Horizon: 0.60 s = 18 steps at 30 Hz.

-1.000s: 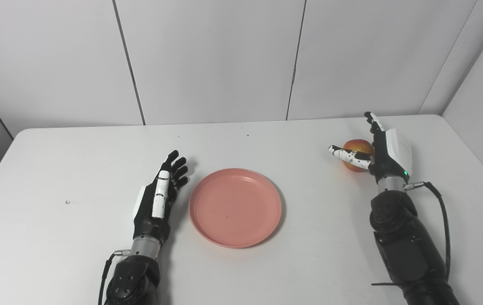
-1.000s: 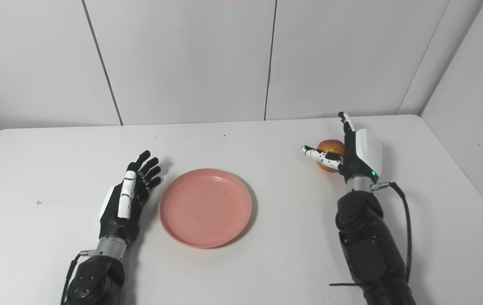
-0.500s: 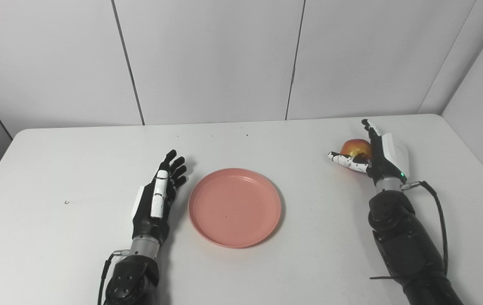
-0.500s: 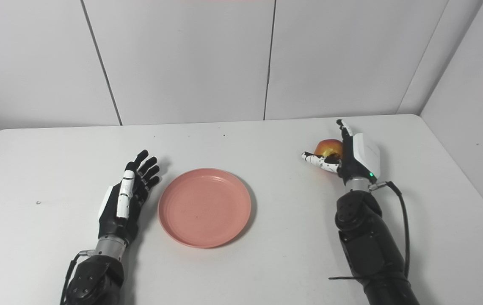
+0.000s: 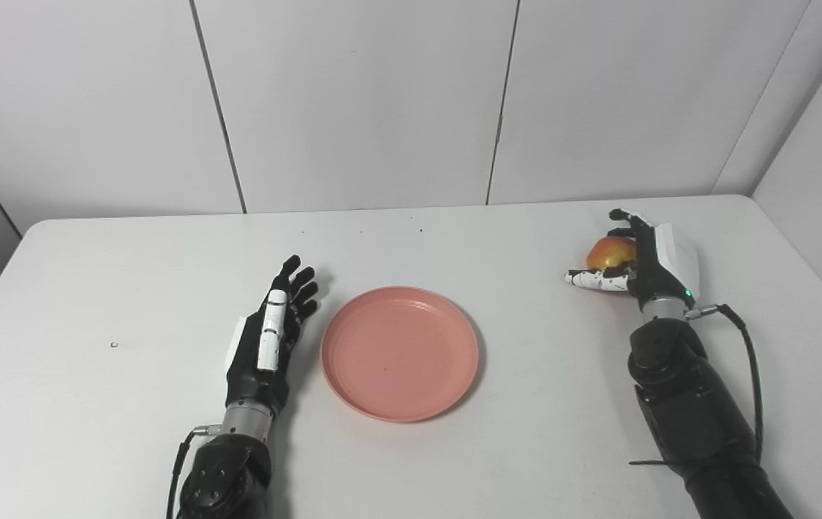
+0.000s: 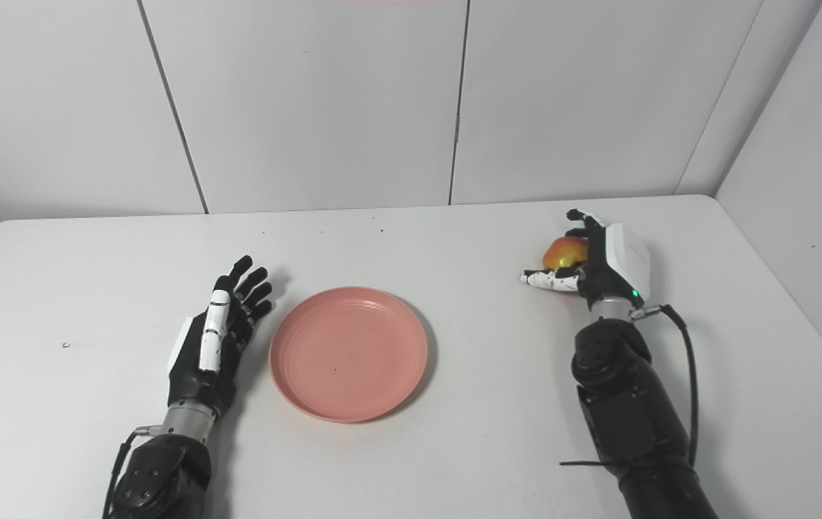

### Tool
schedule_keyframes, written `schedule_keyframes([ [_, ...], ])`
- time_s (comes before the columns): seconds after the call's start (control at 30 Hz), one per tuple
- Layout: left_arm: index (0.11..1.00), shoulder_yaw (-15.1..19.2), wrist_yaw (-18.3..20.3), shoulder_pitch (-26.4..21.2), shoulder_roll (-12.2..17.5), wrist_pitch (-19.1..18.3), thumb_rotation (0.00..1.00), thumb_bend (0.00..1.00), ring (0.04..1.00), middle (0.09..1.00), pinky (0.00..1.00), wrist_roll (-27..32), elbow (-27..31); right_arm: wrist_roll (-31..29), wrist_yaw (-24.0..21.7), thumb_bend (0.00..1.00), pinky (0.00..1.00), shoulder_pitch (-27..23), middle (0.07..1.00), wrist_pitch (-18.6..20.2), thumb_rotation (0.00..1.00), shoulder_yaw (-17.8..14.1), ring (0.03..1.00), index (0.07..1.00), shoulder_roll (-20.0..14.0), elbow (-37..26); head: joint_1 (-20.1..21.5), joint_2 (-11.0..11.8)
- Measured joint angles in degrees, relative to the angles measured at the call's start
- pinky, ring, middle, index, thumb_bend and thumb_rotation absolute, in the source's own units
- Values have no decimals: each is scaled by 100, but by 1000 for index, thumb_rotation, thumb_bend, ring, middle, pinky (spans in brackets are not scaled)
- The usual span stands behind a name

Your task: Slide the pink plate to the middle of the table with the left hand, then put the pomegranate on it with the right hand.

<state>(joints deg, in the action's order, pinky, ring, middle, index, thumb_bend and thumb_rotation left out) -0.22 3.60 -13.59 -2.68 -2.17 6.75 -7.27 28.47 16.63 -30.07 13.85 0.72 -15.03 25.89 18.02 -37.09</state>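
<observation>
- Left eye view: pink plate [image 5: 400, 353], round and empty, flat on the white bench [image 5: 511, 447] near its middle.
- Left eye view: left hand [image 5: 269, 339], just beside the plate's left rim and apart from it; fingers [image 5: 301, 278] straight and spread, holding nothing.
- Left eye view: pomegranate [image 5: 609, 252], red-yellow, at the bench's right side, well apart from the plate.
- Left eye view: right hand [image 5: 641, 256], fingers curled over the fruit's top and thumb under its front, closing on it; whether the fruit rests on the bench cannot be told.
- Right eye view: same items. Plate [image 6: 348, 354] centred; left hand [image 6: 212, 342] slack and spread to its left; right hand [image 6: 598, 261] closing around the pomegranate [image 6: 564, 252].
- Right eye view: black cable [image 6: 684, 375] loops from the right wrist along the forearm.
</observation>
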Motion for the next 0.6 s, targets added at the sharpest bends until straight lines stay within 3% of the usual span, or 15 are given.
schedule_keyframes([
  [0.1,921,-8,1,0,0,-12,1000,437,921,922,919,0,5,-26,139,552,219,7,481,-16,0,-1,317,625,28,32,0,0],
  [0.2,913,-11,0,0,0,-14,1000,439,919,919,917,-2,6,-37,312,519,197,36,422,-53,0,-11,289,539,61,51,0,0],
  [0.23,912,-10,0,0,0,-22,1000,438,919,920,920,-1,8,-38,393,522,187,58,454,-82,0,-11,276,509,71,56,0,0],
  [0.4,912,-9,0,0,0,-42,1000,430,921,921,923,-1,20,-51,646,517,224,139,410,-176,0,-14,304,522,115,59,-9,-26],
  [0.47,914,-10,0,0,1,-45,1000,429,922,923,924,-1,21,-65,666,523,216,147,463,-210,0,-14,289,495,125,59,-9,-26],
  [0.6,917,-12,0,0,1,-46,1000,424,922,923,925,-1,24,-130,690,519,226,178,431,-215,0,-37,317,527,179,-25,-18,-26],
])
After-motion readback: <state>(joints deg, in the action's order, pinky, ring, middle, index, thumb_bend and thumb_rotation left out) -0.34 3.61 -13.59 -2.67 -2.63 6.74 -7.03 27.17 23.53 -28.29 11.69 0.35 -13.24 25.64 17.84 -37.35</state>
